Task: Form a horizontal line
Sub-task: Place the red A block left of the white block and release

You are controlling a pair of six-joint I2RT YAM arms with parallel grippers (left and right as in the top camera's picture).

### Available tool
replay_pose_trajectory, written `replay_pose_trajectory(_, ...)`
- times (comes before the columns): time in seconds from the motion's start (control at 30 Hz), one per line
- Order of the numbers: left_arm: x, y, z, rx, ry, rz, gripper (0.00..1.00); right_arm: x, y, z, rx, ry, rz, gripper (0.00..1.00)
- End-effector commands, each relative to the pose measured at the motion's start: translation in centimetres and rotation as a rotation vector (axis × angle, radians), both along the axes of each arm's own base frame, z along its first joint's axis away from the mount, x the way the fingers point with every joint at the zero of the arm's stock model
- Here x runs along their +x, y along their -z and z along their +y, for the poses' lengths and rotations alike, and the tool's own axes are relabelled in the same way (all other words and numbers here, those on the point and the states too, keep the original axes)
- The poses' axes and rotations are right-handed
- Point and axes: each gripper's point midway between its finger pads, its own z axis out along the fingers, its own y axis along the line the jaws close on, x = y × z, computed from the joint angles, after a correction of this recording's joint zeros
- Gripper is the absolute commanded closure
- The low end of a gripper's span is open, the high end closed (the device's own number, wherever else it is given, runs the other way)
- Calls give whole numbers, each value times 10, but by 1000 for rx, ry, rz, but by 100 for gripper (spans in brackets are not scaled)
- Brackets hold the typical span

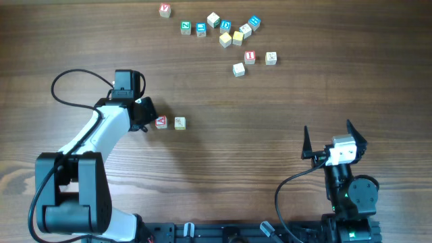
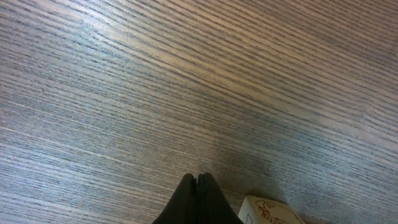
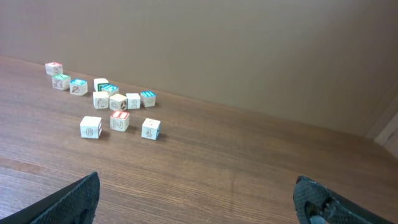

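The line (image 1: 179, 123) is barely begun: two cubes side by side, left of centre in the overhead view. My left gripper (image 1: 148, 116), fingers pressed together and holding nothing, sits just left of the red cube (image 1: 160, 122). I judge I'm nudging it square. Next I need a third cube from the cluster (image 1: 229, 37) at top centre. My right gripper (image 1: 327, 131) hangs wide open and empty at lower right.
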Motion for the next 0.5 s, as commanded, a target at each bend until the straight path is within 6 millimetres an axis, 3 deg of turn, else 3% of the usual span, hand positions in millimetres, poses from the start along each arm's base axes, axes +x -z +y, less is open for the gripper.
replay_pose_trajectory(0.0,-2,5,4,25,26,16,96,0,-2,-1,-5,4,-8,0)
replay_pose_trajectory(0.27,-13,8,-4,-16,39,61,96,0,-2,-1,-6,4,-8,0)
replay_pose_trajectory(0.47,-6,6,-9,-44,53,30,96,0,-2,-1,-5,4,-8,0)
